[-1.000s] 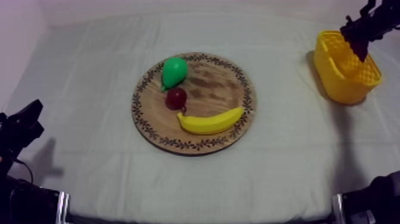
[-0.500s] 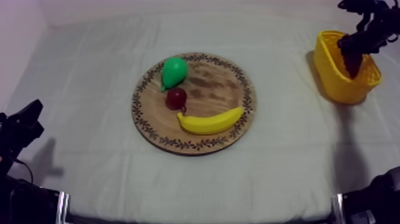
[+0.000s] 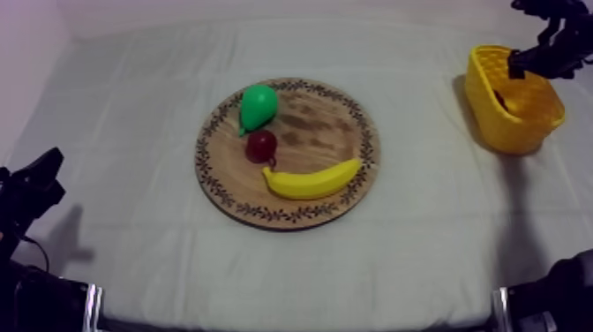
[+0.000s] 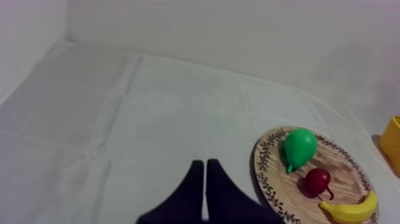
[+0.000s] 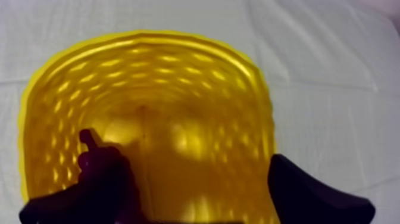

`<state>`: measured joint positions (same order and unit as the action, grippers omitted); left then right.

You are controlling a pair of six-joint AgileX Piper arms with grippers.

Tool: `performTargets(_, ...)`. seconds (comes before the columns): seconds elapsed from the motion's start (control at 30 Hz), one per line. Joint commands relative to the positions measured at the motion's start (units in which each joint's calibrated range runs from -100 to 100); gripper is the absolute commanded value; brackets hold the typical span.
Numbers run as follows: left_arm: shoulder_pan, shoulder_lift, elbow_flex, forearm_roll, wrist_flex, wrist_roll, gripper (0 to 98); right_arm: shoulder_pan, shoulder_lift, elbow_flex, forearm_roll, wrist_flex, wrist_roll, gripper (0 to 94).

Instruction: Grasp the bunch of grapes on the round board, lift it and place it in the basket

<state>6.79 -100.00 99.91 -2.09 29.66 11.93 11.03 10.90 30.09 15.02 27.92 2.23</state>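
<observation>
The dark bunch of grapes (image 3: 505, 98) lies inside the yellow basket (image 3: 532, 124) at the table's far right. My right gripper (image 3: 532, 62) hangs just above the basket, open. In the right wrist view its fingers (image 5: 309, 190) stand wide apart over the basket's woven floor (image 5: 178, 131), and the grapes (image 5: 98, 167) rest beside one finger, stem up. The round wooden board (image 3: 322, 132) sits mid-table. My left gripper (image 3: 40, 177) rests low at the left, shut as a narrow wedge (image 4: 205, 167).
On the board lie a green pear (image 3: 258, 106), a small red fruit (image 3: 261, 146) and a banana (image 3: 313, 181). The left wrist view looks over bare cloth towards the board (image 4: 280, 184), with the basket's edge (image 4: 393, 140) beyond.
My right gripper dipped towards the basket, then opened. The grapes now lie on the basket floor. The left arm stayed still.
</observation>
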Motion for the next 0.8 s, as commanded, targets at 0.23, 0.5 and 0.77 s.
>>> performTargets(0.23, 0.0, 0.0, 0.0, 0.01, 0.0, 0.0, 0.1, 0.9, -13.7, 8.5, 0.0, -4.9, -0.4, 61.7)
performTargets(0.5, 0.0, 0.0, 0.0, 0.01, 0.0, 0.0, 0.1, 2.0, -26.6, 19.6, -0.2, -11.4, -0.8, 60.6)
performTargets(0.77, 0.0, 0.0, 0.0, 0.01, 0.0, 0.0, 0.1, 2.0, -41.1, 33.6, -7.7, -17.6, 5.2, 56.5)
